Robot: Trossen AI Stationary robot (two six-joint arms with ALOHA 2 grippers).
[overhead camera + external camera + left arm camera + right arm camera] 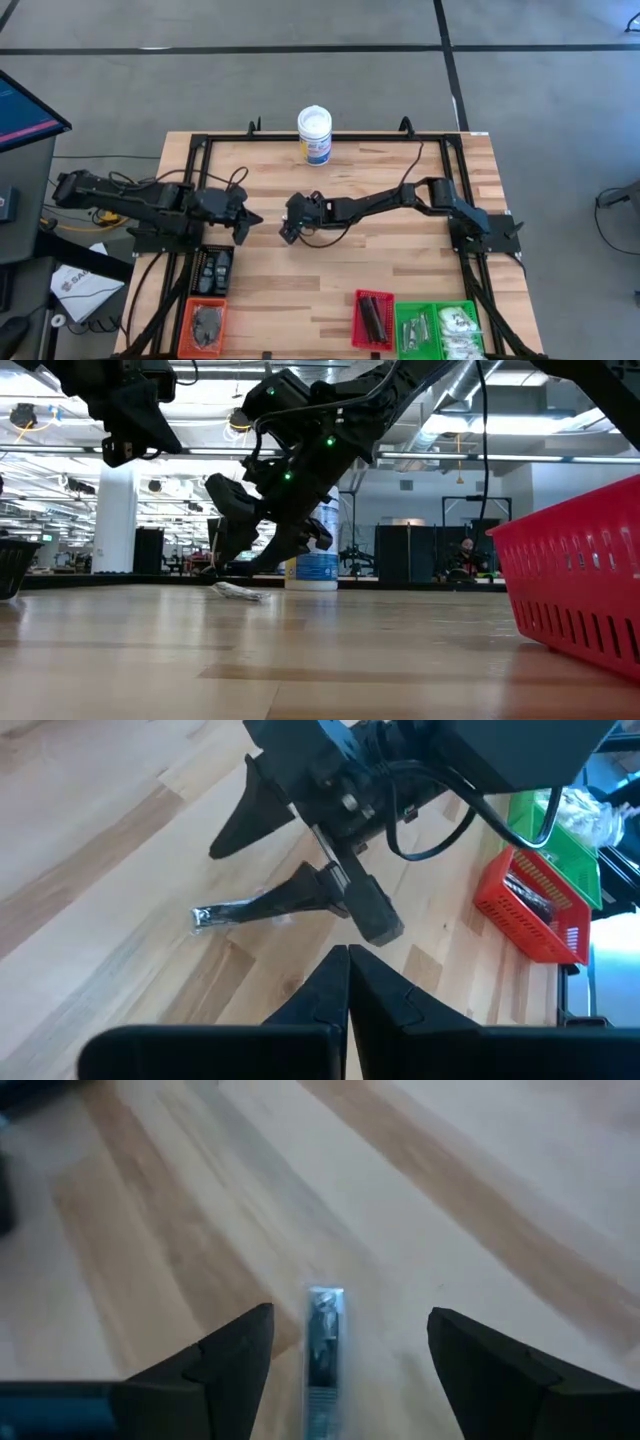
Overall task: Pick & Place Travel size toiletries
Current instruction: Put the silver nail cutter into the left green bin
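The right gripper is spread wide over a silver packet. Next it must pinch it.

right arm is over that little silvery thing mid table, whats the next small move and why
Probably lower the right pincer straight down and close. Its fingers stand open on either side of the silvery item, which lies flat on the table, not yet gripped. The left pincer waits shut nearby.

The worktop shows pale striped wood; along its near edge sit orange, red and green trays; the tub is white, blue-labelled.
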